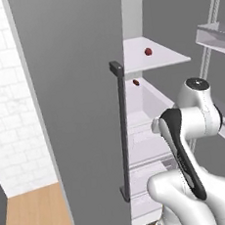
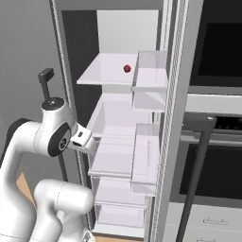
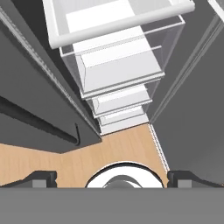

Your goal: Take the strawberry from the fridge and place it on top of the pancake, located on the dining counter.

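Strawberry [image 2: 126, 69], tiny dark-red berry on white fridge shelf [image 2: 101, 73]

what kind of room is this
Most likely a kitchen: an open fridge with white shelves holding a strawberry, and what looks like a built-in oven beside it.

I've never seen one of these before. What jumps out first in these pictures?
The open fridge stands right in front, its white shelves and clear drawers almost bare. A tiny red strawberry sits alone on the top shelf. The white arm bends beside the opening, and the hand, fingers spread, looks down past the drawers to the wood floor.
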{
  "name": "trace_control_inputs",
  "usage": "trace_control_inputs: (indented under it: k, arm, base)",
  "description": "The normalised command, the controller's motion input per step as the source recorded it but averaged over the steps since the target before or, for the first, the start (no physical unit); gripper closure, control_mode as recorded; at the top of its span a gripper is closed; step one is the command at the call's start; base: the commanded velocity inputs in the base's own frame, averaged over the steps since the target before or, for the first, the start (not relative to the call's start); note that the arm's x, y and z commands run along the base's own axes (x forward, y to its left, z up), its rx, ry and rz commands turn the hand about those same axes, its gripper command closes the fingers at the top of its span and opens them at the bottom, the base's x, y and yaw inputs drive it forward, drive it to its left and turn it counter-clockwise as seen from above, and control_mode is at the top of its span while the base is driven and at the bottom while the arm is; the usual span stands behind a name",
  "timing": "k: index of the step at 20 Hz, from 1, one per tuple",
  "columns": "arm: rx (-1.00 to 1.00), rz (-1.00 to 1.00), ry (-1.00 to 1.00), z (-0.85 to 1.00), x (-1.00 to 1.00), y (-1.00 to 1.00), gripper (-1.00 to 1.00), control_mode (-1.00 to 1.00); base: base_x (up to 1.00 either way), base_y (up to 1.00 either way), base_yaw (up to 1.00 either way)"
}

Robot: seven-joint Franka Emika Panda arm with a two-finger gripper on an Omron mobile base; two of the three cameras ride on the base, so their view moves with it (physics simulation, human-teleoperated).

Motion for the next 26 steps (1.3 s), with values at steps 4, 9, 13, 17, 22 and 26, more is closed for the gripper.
trace_control_inputs:
  k: [4,9,13,17,22,26]
  arm:
    - [0.00,0.00,0.00,0.00,0.00,0.00,-1.00,1.00]
    - [0.00,0.00,0.00,0.00,0.00,0.00,-1.00,1.00]
    - [0.00,0.00,0.00,0.00,0.00,0.00,-1.00,1.00]
    - [0.00,0.00,0.00,0.00,0.00,0.00,-1.00,1.00]
    - [0.00,0.00,0.00,0.00,0.00,0.00,-1.00,1.00]
    - [0.00,0.00,0.00,0.00,0.00,0.00,-1.00,1.00]
  base:
    - [0.58,-0.04,0.09]
    - [0.21,-0.26,0.04]
    - [0.00,-0.65,0.00]
    - [0.29,-0.34,0.00]
    - [0.47,0.00,0.00]
    - [0.43,0.00,0.00]
